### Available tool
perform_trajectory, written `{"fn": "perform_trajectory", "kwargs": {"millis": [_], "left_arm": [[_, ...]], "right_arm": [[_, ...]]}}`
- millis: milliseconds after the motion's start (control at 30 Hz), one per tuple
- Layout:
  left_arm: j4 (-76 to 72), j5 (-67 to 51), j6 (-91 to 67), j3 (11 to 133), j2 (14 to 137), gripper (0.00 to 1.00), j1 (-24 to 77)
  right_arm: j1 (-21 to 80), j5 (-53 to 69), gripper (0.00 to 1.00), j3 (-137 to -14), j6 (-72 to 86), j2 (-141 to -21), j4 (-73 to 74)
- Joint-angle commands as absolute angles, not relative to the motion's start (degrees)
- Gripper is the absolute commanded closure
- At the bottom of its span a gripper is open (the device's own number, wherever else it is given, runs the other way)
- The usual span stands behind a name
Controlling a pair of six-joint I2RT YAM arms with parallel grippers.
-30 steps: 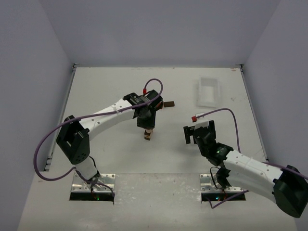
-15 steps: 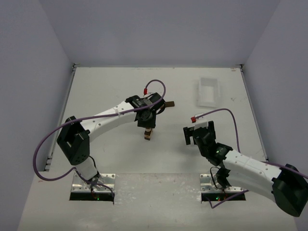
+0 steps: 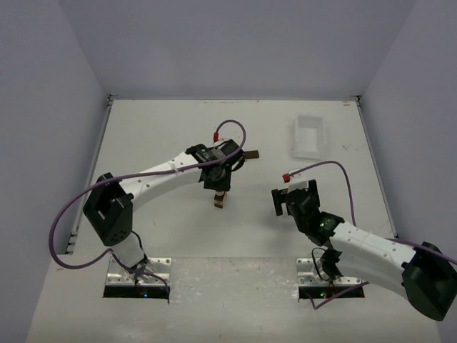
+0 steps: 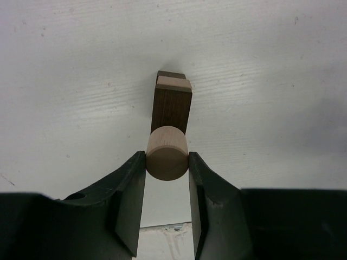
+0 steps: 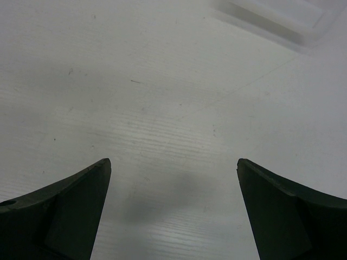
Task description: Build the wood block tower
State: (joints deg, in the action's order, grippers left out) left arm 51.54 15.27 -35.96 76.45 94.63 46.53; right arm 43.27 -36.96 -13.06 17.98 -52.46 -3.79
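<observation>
The wood block tower (image 3: 219,200) stands mid-table. In the left wrist view it shows a dark brown upright block (image 4: 172,111) with a light tan block (image 4: 173,83) beyond it. My left gripper (image 3: 219,184) hangs right over the tower, shut on a light tan wooden cylinder (image 4: 167,153) held between both fingers (image 4: 130,189). I cannot tell whether the cylinder touches the tower. A loose dark brown block (image 3: 250,154) lies behind the gripper. My right gripper (image 3: 293,202) is open and empty above bare table (image 5: 173,168).
A white rectangular plastic tray (image 3: 309,137) sits at the back right and shows at the top edge of the right wrist view (image 5: 282,13). Grey walls close the table on three sides. The left arm's purple cable loops above its wrist (image 3: 232,128).
My left gripper shifted slightly right over the tower with the cylinder still in it, then held still. The right arm barely moved.
</observation>
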Motion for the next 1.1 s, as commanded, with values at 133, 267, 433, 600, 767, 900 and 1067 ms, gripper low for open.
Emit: {"fn": "perform_trajectory", "kwargs": {"millis": [133, 267, 433, 600, 767, 900, 1067], "left_arm": [[48.90, 15.41, -34.00, 75.97, 92.00, 1.00, 46.49], [48.83, 15.34, -33.58, 76.15, 92.19, 1.00, 46.49], [48.68, 14.77, -33.15, 76.28, 92.95, 1.00, 46.49], [48.69, 14.85, -32.47, 76.70, 93.66, 1.00, 46.49], [49.57, 15.47, -31.55, 78.40, 94.44, 1.00, 46.54], [49.64, 14.93, -30.91, 78.49, 94.52, 1.00, 46.51], [47.83, 14.77, -30.06, 77.08, 93.25, 0.99, 46.49]], "right_arm": [[43.07, -37.18, 0.01, -14.33, 17.84, -52.80, -5.45], [43.07, -37.48, 0.01, -14.46, 17.58, -53.08, -5.40], [43.07, -37.60, 0.01, -14.41, 17.50, -53.10, -5.45], [43.12, -37.79, 0.01, -14.29, 17.58, -52.65, -5.41], [43.07, -37.88, 0.01, -14.24, 17.49, -52.47, -5.40], [43.07, -37.99, 0.01, -14.01, 17.70, -52.47, -5.45], [43.07, -38.05, 0.01, -14.15, 17.75, -52.82, -5.45]]}}
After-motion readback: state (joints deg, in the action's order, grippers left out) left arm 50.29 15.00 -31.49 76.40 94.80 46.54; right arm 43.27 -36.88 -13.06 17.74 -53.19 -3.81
